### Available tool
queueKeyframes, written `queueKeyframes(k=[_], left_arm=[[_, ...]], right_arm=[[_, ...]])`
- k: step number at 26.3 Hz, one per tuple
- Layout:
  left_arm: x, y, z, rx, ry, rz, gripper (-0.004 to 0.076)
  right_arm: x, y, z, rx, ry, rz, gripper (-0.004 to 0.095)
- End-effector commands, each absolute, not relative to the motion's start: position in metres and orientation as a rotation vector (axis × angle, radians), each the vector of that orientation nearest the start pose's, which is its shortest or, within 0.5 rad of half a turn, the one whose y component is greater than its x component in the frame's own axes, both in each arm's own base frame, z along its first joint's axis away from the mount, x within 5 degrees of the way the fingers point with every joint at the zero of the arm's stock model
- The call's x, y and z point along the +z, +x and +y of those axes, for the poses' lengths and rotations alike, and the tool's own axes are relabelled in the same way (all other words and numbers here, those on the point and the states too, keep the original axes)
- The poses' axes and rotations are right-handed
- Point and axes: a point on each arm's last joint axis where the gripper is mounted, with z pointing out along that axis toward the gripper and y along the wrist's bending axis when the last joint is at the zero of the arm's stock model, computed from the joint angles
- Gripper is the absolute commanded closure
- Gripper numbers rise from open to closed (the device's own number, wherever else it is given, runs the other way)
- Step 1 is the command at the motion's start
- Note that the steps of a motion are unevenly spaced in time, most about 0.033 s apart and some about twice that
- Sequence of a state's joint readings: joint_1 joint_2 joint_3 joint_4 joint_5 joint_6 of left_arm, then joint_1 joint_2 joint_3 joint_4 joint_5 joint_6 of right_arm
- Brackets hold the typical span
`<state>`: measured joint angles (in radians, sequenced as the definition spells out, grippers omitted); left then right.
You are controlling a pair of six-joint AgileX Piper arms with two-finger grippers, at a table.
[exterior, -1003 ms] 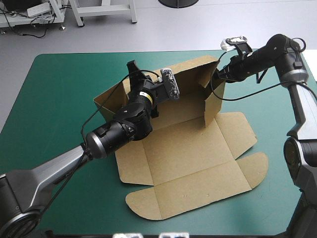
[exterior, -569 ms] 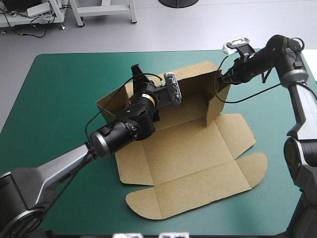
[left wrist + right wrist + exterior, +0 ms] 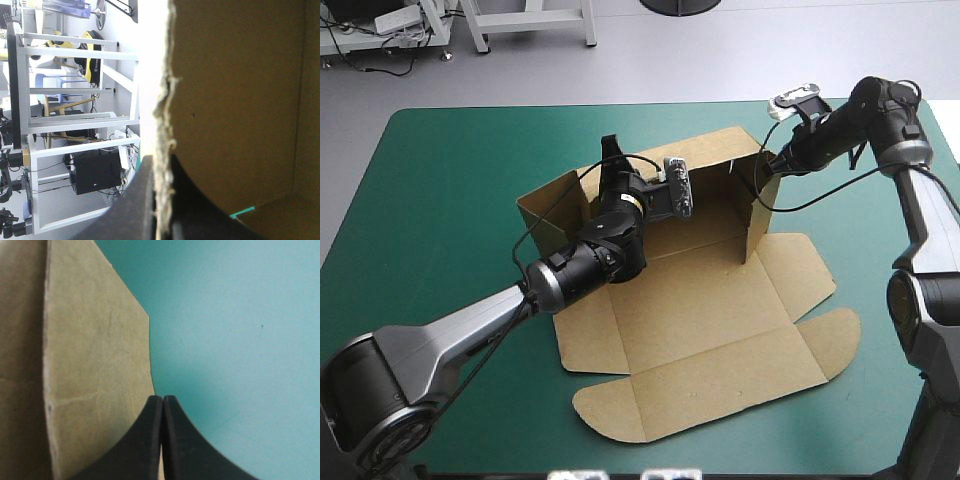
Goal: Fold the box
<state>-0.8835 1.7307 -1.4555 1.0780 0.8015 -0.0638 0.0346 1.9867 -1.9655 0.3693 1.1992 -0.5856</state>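
Note:
The brown box (image 3: 700, 320) lies partly raised on the teal-green table (image 3: 440, 200). Its back wall (image 3: 715, 160) and right side wall (image 3: 758, 215) stand up, while the front panels and lid lie flat. My left gripper (image 3: 613, 160) sits at the back wall's top edge. In the left wrist view, that gripper (image 3: 161, 161) is shut on the box, with the board's ragged edge (image 3: 162, 115) between its fingers. My right gripper (image 3: 770, 165) is at the right wall's top rear corner. In the right wrist view, this gripper (image 3: 162, 399) is shut on nothing beside a brown flap (image 3: 95, 365).
A short left side flap (image 3: 545, 205) stands at an angle. Rounded lid tabs (image 3: 830, 335) reach toward the table's right front. Bare teal-green cover (image 3: 240, 340) lies beyond the right wall. The right arm's cable (image 3: 800, 195) hangs over the box's right corner.
Both grippers have shifted right along with the raised walls. The right side wall now stands more upright and farther right than earlier. The flat panels have stayed in place.

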Motion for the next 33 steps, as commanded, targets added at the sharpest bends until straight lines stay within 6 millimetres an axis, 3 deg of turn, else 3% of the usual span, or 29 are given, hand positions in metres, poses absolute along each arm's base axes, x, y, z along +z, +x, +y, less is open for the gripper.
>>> queueKeyframes(k=[1, 7, 19, 25, 29, 33], left_arm=[[0.344, 0.288, -0.264, 0.685, 1.305, 1.653, 0.0729], [0.338, 0.289, -0.266, 0.695, 1.32, 1.664, 0.0729], [0.337, 0.289, -0.262, 0.731, 1.309, 1.699, 0.0729], [0.337, 0.289, -0.262, 0.734, 1.308, 1.702, 0.0729], [0.337, 0.289, -0.263, 0.722, 1.311, 1.691, 0.0729], [0.338, 0.289, -0.264, 0.708, 1.315, 1.679, 0.0729]], right_arm=[[0.358, 0.426, 0.045, 0.279, -0.72, 2.408, 0.0933], [0.353, 0.421, 0.039, 0.186, -0.814, 2.471, 0.0929], [0.353, 0.421, 0.036, 0.186, -0.829, 2.471, 0.0925], [0.355, 0.426, -0.004, 0.177, -0.652, 2.468, 0.0925], [0.361, 0.425, -0.028, 0.351, -0.502, 2.414, 0.0925], [0.37, 0.423, -0.038, 0.552, -0.419, 2.323, 0.092]])
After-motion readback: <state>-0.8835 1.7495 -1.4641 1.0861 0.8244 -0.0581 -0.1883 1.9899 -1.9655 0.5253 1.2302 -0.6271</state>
